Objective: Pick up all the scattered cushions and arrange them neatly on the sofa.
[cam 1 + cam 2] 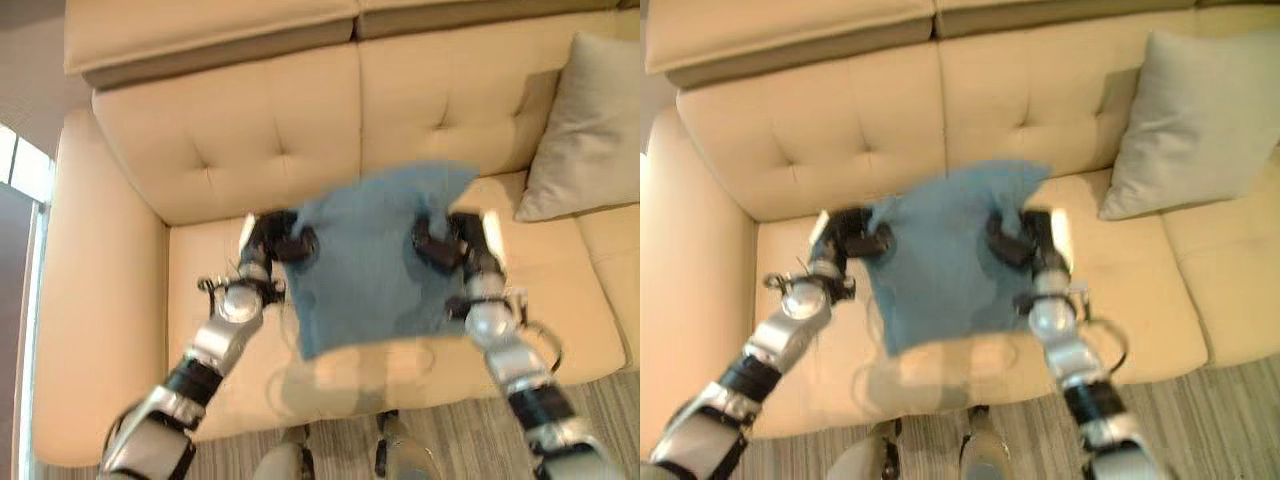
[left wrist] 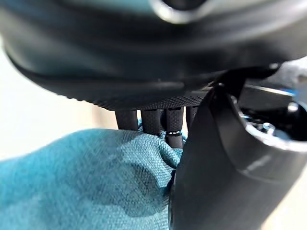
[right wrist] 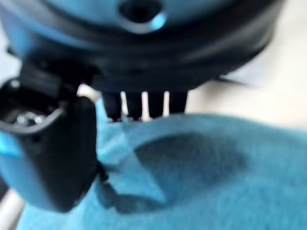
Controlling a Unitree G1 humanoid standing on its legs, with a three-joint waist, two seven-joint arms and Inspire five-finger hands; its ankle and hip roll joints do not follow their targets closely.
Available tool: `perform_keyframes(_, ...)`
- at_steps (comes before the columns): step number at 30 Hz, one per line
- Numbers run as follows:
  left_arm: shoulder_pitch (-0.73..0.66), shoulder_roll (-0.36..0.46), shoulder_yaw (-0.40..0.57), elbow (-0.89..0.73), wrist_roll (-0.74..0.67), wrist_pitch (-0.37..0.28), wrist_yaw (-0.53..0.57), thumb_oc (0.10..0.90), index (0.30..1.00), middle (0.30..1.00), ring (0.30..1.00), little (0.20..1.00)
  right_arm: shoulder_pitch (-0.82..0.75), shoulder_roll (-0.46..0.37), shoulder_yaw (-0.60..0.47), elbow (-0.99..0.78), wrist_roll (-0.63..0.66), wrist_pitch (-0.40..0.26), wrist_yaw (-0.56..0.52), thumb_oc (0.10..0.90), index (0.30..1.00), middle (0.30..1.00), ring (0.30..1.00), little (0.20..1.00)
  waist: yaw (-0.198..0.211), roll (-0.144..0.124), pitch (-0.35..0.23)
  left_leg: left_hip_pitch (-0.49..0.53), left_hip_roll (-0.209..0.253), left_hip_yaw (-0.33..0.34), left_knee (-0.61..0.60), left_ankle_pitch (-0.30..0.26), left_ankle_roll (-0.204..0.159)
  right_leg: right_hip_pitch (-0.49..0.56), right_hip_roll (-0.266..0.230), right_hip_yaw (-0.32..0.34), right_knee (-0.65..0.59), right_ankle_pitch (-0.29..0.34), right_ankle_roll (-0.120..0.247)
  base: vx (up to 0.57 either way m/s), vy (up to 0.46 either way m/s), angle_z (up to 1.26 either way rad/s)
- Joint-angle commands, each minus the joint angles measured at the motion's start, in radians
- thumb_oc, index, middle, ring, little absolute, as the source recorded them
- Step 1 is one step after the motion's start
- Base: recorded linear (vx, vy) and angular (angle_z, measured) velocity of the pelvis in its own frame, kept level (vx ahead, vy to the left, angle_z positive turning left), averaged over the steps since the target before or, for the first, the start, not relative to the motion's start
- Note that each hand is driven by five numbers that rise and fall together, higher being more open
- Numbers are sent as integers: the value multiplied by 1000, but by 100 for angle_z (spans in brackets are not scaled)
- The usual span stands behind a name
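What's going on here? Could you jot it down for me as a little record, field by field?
Setting: cream sofa
Held item: blue cushion, above the seat
Left robot hand: pinches the cushion's left edge
Right robot hand: pinches its right edge
Already on sofa: beige cushion, leaning against the backrest at right
Floor: striped grey floor in front of the sofa

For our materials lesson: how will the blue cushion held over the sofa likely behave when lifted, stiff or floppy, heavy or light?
Probably soft: the blue cushion dents where the left robot hand and right robot hand pinch it. Likely light, since edge grips carry it. Its woven cover looks grippy, not slippery.
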Motion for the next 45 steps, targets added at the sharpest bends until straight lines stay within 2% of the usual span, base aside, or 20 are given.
perform_keyframes(1, -358, 199, -10, 3, 322, -186, 115, 400, 300, 300, 300, 300, -267, -54, -36, -32, -51, -159, -155, 400, 300, 300, 300, 300, 6, -64, -27, -52, -16, 0, 62, -126, -4, 5, -34, 47, 41, -107, 59, -65, -63, 12)
perform_keyframes(3, -447, 265, -29, 25, 409, -163, 181, 400, 300, 300, 300, 300, -358, -102, 3, 21, -31, -159, -170, 400, 300, 300, 300, 300, 14, -65, -19, -71, -14, 1, 59, -119, -11, -13, -32, 48, 43, -108, 59, -62, -20, 11)
perform_keyframes(6, -535, 294, -63, 89, 476, -143, 250, 400, 300, 300, 300, 300, -433, -96, 35, 82, 15, -169, -191, 400, 300, 300, 300, 300, 17, -60, -9, -85, -13, 1, 50, -106, -17, -26, -30, 46, 41, -103, 58, -35, -15, 8)
perform_keyframes(7, -590, 319, -86, 123, 556, -117, 302, 400, 300, 300, 300, 300, -479, -100, 53, 117, 15, -173, -213, 400, 300, 300, 300, 300, 21, -55, 5, -87, -7, 1, 31, -95, -21, -35, -29, 43, 38, -103, 58, -36, -21, 4)
perform_keyframes(9, -622, 319, -105, 151, 587, -110, 319, 400, 300, 300, 300, 300, -512, -111, 66, 144, -8, -176, -231, 400, 300, 300, 300, 300, 22, -54, 10, -90, -7, -2, 22, -85, -21, -40, -28, 40, 35, -99, 58, -39, -12, 5)
perform_keyframes(10, -710, 340, -181, 230, 684, -85, 350, 400, 300, 300, 300, 300, -588, -169, 152, 194, -93, -177, -257, 400, 300, 300, 300, 300, 25, -50, 16, -98, -4, -3, 15, -80, -30, -51, -27, 36, 32, -99, 61, -49, -2, 7)
perform_keyframes(12, -720, 339, -185, 237, 684, -88, 352, 400, 300, 300, 300, 300, -597, -170, 154, 201, -92, -180, -259, 400, 300, 300, 300, 300, 25, -50, 19, -104, -5, -4, 14, -72, -29, -56, -28, 35, 31, -93, 61, -43, 4, 7)
perform_keyframes(13, -801, 339, -267, 363, 725, -44, 399, 400, 300, 300, 300, 300, -712, -193, 294, 305, -118, -175, -263, 400, 300, 300, 300, 300, 28, -49, 27, -117, 0, -2, 11, -68, -35, -70, -24, 35, 21, -85, 65, -44, 11, 17)
perform_keyframes(16, -820, 306, -288, 439, 714, -29, 416, 400, 300, 300, 300, 300, -760, -176, 354, 348, -157, -148, -275, 400, 300, 300, 300, 300, 24, -52, 36, -121, 7, 2, 8, -66, -36, -78, -22, 38, 13, -79, 67, -24, 3, 11)
perform_keyframes(21, -812, 129, -270, 636, 550, -64, 369, 400, 300, 300, 300, 300, -881, -87, 452, 502, -216, -58, -299, 400, 300, 300, 300, 300, 12, -59, 51, -143, 6, 6, 5, -51, -44, -103, -20, 43, 5, -66, 67, -14, 4, -13)
perform_keyframes(23, -801, 101, -250, 659, 514, -72, 360, 400, 300, 300, 300, 300, -902, -81, 471, 525, -232, -45, -297, 400, 300, 300, 300, 300, 10, -59, 50, -147, 5, 7, 5, -50, -45, -106, -19, 43, 5, -64, 67, 8, 1, 16)
perform_keyframes(24, -792, 68, -237, 687, 476, -80, 347, 579, 568, 568, 568, 568, -926, -80, 489, 555, -243, -26, -297, 400, 300, 300, 300, 300, 10, -61, 50, -150, 5, 9, 5, -48, -47, -107, -20, 39, 5, -62, 68, 11, 6, 9)
perform_keyframes(25, -782, 47, -238, 736, 449, -75, 327, 800, 900, 900, 900, 900, -951, -67, 499, 594, -241, -5, -308, 800, 900, 900, 900, 900, 10, -63, 52, -153, 5, 10, 5, -48, -46, -110, -20, 40, 5, -60, 71, 0, 0, 0)
perform_keyframes(28, -756, 58, -234, 733, 458, -67, 319, 800, 900, 900, 900, 900, -951, -75, 485, 591, -234, 5, -318, 800, 900, 900, 900, 900, 10, -65, 51, -151, 6, 9, 5, -51, -47, -109, -19, 40, 5, -63, 71, 18, -5, -15)
perform_keyframes(31, -740, 17, -168, 794, 349, -47, 292, 800, 900, 900, 900, 900, -925, -63, 445, 625, -195, 43, -299, 800, 900, 900, 900, 900, 7, -73, 44, -130, 7, 4, 5, -59, -44, -87, -15, 42, 5, -71, 67, 17, -29, 2)
perform_keyframes(35, -708, 25, -105, 784, 270, -27, 269, 800, 900, 900, 900, 900, -882, -77, 406, 628, -140, 62, -279, 800, 900, 900, 900, 900, 11, -74, 34, -90, 8, 2, 5, -71, -40, -46, -12, 39, 5, -85, 62, 59, -42, 3)
perform_keyframes(39, -681, 50, -52, 769, 230, -15, 254, 800, 900, 900, 900, 900, -826, -107, 380, 613, -130, 83, -252, 800, 900, 900, 900, 900, 16, -74, 30, -63, 6, -7, 5, -77, -35, -16, -11, 38, 6, -94, 57, 24, -17, -2)
perform_keyframes(42, -659, 73, -20, 776, 274, 21, 277, 800, 900, 900, 900, 900, -778, -141, 366, 610, -142, 94, -224, 800, 900, 900, 900, 900, 19, -73, 30, -43, 8, -10, 8, -83, -31, 4, -8, 37, 11, -107, 50, 13, -33, 2)
perform_keyframes(44, -629, 111, 49, 743, 189, 6, 269, 800, 900, 900, 900, 900, -717, -153, 310, 580, -115, 108, -225, 800, 900, 900, 900, 900, 23, -67, 32, -22, 9, -12, 12, -93, -27, 23, -8, 38, 13, -116, 46, 0, 0, 0)
perform_keyframes(45, -628, 110, 48, 743, 189, 6, 269, 800, 900, 900, 900, 900, -715, -153, 309, 579, -115, 109, -225, 800, 900, 900, 900, 900, 23, -67, 32, -22, 9, -13, 12, -93, -27, 23, -8, 37, 13, -116, 46, 29, -32, -4)
